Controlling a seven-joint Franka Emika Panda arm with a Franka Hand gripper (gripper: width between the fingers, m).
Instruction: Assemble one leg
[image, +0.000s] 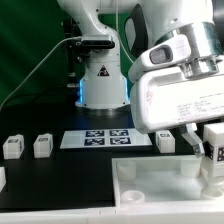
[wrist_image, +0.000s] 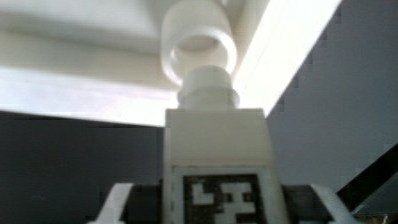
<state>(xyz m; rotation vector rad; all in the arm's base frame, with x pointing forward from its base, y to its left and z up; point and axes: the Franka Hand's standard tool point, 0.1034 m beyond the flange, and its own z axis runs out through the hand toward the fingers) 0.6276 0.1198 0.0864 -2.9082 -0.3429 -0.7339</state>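
Observation:
My gripper (image: 209, 148) is at the exterior view's right, shut on a leg (image: 214, 142), a small white block with a black-and-white tag. It holds the leg over the right end of the large white tray-like part (image: 150, 184). In the wrist view the leg (wrist_image: 217, 140) sits between my gripper's (wrist_image: 219, 210) fingers (wrist_image: 121, 205), tag facing the camera. Its narrow end points at a round white socket (wrist_image: 196, 50) on the tray-like part and looks to be touching it.
Two loose legs (image: 13, 147) (image: 42, 146) stand on the black table at the exterior view's left, and another (image: 166, 141) stands just right of the marker board (image: 105, 139). The arm's base (image: 103, 85) stands behind the board.

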